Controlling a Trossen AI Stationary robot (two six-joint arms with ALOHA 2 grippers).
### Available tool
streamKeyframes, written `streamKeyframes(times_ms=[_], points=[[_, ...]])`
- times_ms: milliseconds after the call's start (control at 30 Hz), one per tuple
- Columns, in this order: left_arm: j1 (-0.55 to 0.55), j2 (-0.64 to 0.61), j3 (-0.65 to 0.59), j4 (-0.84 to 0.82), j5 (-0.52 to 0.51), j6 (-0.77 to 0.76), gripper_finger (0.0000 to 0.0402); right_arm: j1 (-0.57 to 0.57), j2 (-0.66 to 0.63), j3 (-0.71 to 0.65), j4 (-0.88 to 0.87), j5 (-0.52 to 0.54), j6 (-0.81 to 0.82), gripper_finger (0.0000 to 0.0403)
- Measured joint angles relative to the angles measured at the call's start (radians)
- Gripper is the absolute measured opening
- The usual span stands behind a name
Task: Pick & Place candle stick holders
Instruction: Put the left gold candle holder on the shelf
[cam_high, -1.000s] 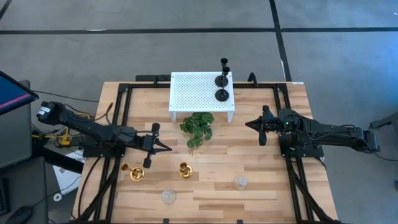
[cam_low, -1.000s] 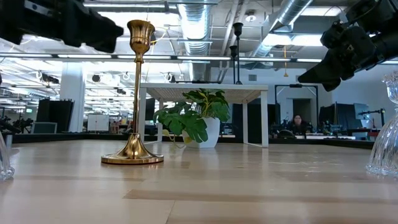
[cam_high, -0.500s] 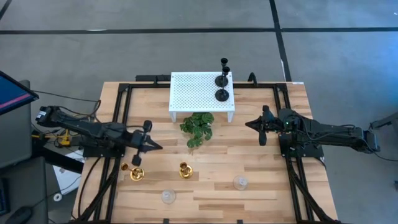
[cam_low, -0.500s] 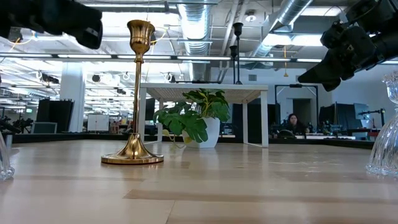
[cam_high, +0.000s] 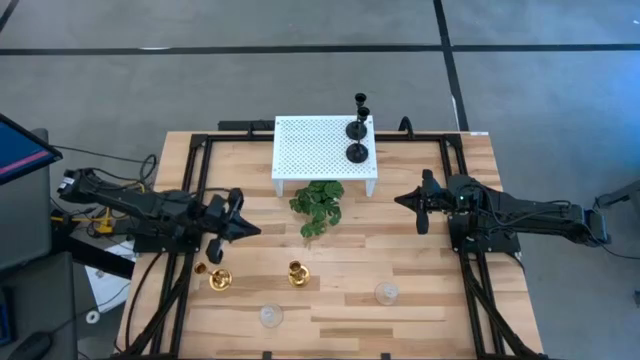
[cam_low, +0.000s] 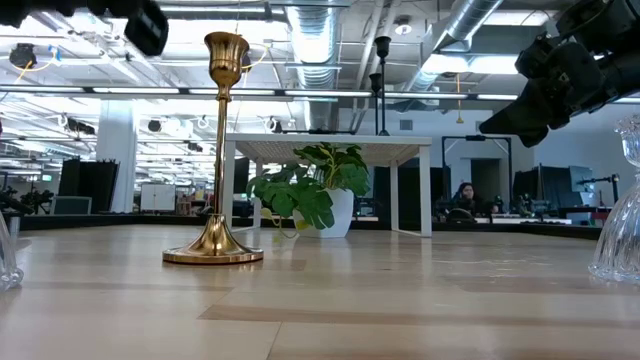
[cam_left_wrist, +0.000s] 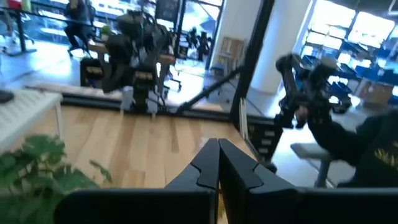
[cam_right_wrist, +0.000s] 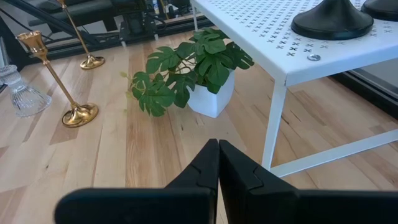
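We saw the left gripper (cam_high: 238, 226) hanging over the table's (cam_high: 420, 300) left half, its fingers (cam_left_wrist: 211, 163) pressed together with nothing between them. It sat just beyond the two gold holders, pointing toward the plant (cam_high: 316, 206). The right gripper (cam_high: 405, 200) waited over the right half, to the right of the plant, and its fingers (cam_right_wrist: 214, 163) were likewise closed flat on each other, empty.

We found the black holders on the white stand (cam_high: 310, 150) at the back of the table. Both stood upright along the stand's right edge: the far black holder (cam_high: 357, 127) near the back corner, the near black holder (cam_high: 357, 152) just in front of it. In the right wrist view their round bases showed on the perforated top.

The other four stood on the bare wood toward the front. The left gold holder (cam_high: 219, 279) was near the left rail, close under the left gripper, and the right gold holder (cam_high: 297, 273) stood apart from it, in front of the plant. In the low view this tall-stemmed one rose upright on its flared base. The left glass holder (cam_high: 269, 316) sat closest to the front edge, and the right glass holder (cam_high: 386, 293) stood well to its right, in front of the right gripper.
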Motion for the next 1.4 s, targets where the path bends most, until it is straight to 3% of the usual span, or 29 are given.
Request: streamKeyframes(times_ms=[300, 500, 600, 933, 1200, 1400], points=[[0.0, 0.169, 0.246, -0.242, -0.023, -0.01, 0.0003, 0.0, 0.0, 0.0, -0.008, 0.0, 0.0, 0.0], [0.0, 0.184, 0.443, -0.555, -0.133, -0.227, 0.0003, 0.0, 0.0, 0.0, -0.033, 0.0, 0.0, 0.0], [0.0, 0.168, 0.521, -0.717, -0.132, -0.373, 0.0003, 0.0, 0.0, 0.0, -0.053, 0.001, 0.0, 0.0], [0.0, 0.16, 0.627, -1.112, 0.085, -0.681, 0.0003, 0.0, 0.0, 0.0, -0.059, 0.002, 0.0, 0.0], [0.0, 0.172, 0.626, -1.329, 0.313, -1.075, 0.0003, 0.0, 0.0, 0.0, -0.059, 0.003, 0.0, 0.0], [0.0, 0.18, 0.626, -1.37, 0.405, -1.121, 0.0003, 0.0, 0.0, 0.0, -0.059, 0.003, -0.002, 0.0]])
